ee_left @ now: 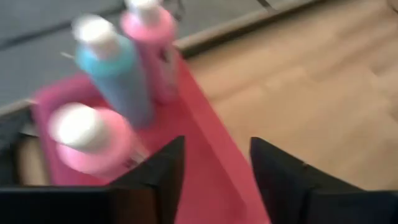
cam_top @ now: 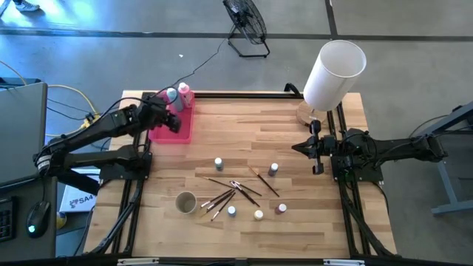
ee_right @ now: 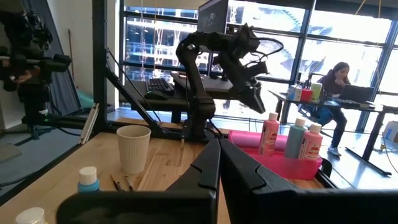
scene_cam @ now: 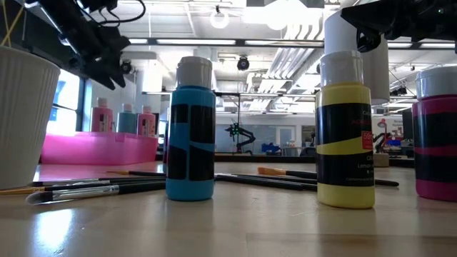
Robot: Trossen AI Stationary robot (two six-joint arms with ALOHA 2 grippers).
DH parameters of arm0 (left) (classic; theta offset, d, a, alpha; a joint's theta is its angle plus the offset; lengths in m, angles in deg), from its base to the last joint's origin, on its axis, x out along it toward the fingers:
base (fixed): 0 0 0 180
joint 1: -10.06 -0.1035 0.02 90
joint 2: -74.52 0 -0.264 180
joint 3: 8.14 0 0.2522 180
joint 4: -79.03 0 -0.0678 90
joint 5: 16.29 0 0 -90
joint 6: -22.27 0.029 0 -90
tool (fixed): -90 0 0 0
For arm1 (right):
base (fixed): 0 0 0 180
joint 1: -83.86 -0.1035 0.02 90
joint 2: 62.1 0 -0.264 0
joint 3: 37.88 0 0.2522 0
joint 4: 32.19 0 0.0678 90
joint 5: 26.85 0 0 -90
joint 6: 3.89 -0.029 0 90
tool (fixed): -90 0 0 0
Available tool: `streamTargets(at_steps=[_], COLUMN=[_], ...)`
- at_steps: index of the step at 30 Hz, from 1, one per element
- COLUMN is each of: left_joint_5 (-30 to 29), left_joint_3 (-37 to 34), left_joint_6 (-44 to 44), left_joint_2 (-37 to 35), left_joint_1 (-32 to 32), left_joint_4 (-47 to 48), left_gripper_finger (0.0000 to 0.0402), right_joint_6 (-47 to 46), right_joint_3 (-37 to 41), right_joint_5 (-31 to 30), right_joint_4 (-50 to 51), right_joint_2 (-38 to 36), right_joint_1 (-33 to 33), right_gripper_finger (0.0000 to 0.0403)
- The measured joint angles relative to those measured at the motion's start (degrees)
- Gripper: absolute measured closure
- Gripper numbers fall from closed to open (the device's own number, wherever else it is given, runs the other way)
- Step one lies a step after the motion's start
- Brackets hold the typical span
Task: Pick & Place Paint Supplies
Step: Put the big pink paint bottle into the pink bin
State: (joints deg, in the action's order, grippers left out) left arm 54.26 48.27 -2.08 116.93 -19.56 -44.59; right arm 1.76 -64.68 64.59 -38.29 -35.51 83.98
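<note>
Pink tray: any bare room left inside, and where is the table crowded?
The pink tray is bare at its near end; three bottles crowd its far end. The table is bare between tray and lampshade. Brushes and pots clutter the near middle.

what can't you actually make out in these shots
- Small paint pots: high view, too small to tell their colours apart.
- Brushes: high view, crossed in a heap, so no sure count.
- Pink tray: left wrist view, blurred, partly hidden by the left gripper; bottle labels unreadable.
- Magenta bottle: low view, cut off by the picture's edge.
- White cup: low view, cut off at the edge.
</note>
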Motion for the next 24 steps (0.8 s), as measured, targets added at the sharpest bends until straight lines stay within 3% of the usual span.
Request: streamTargets(at_steps=[5, 13, 24], left_joint_5=[2.77, -2.08, -2.13], left_joint_3=[0.0, -0.02, -0.46], left_joint_6=[-3.3, -14.03, -14.96], left_joint_2=[0.07, 0.63, 5.59], left_joint_1=[0.01, -0.01, -0.01], left_joint_4=[5.68, 12.59, 12.63], left_gripper_finger=[0.0317, 0.0388, 0.0401], right_joint_6=[-0.02, 0.11, 0.15], right_joint_3=[0.0, 0.0, 0.0], right_joint_5=[0.02, 0.02, 0.02], right_joint_4=[0.2, 0.98, 1.27], right_joint_2=[0.0, 0.0, 0.0], right_joint_1=[0.0, -0.02, 0.0], right_gripper_finger=[0.04, 0.04, 0.04])
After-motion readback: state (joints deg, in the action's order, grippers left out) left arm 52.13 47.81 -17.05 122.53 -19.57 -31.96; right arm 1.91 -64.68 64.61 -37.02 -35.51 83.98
